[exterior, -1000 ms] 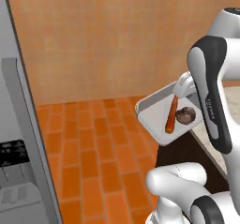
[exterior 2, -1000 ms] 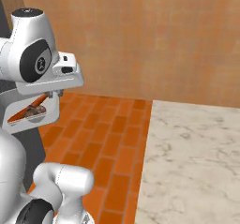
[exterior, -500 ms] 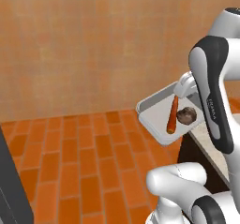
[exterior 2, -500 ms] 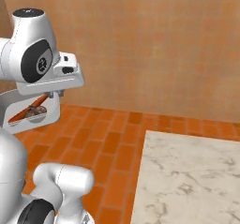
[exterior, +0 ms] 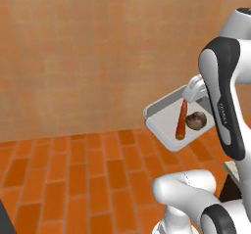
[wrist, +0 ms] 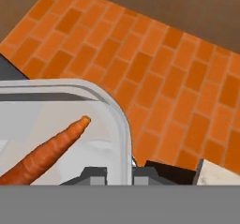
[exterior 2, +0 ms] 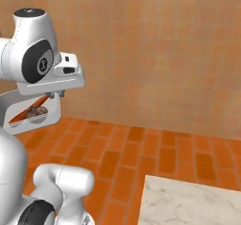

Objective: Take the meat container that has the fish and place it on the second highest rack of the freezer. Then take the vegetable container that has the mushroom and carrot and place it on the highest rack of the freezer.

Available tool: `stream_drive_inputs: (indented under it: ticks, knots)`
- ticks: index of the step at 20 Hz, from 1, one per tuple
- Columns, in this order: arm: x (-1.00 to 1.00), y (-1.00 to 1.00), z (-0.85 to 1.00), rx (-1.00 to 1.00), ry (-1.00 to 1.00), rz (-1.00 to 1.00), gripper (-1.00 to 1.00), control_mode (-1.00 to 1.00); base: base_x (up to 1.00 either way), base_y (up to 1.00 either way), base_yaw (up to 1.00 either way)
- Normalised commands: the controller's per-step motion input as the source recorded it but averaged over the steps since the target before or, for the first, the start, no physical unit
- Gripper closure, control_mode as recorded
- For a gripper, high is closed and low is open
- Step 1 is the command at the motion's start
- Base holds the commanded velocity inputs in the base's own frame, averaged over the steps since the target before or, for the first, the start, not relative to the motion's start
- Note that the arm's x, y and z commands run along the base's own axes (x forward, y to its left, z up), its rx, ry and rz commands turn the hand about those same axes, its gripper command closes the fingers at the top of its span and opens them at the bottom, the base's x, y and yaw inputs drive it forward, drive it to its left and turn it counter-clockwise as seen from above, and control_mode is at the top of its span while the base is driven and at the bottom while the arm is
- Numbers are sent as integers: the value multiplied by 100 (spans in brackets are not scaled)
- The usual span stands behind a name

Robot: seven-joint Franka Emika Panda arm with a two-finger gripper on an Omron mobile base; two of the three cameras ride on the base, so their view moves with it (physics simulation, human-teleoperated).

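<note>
Gripper (wrist: pixel 119 171) pinching tray (exterior: pixel 162 111) rim. From left: mushroom (exterior: pixel 195 121) beside carrot (exterior: pixel 182 121) on tray. From right: marble counter (exterior 2: pixel 188 203).

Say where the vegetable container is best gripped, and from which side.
By its raised rim, where the hand is already shut on the vegetable container: the thin wall fits between the fingers, and coming over the edge avoids the carrot and mushroom inside.
</note>
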Motion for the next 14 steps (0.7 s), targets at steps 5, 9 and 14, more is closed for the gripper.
stream_drive_inputs:
  ticks: [5,9,14]
  knots:
    - [0,0,0,0,0,0,100,100,71,62,21]
    - [0,0,0,0,0,0,100,100,27,60,24]
    - [0,0,0,0,0,0,100,100,11,22,65]
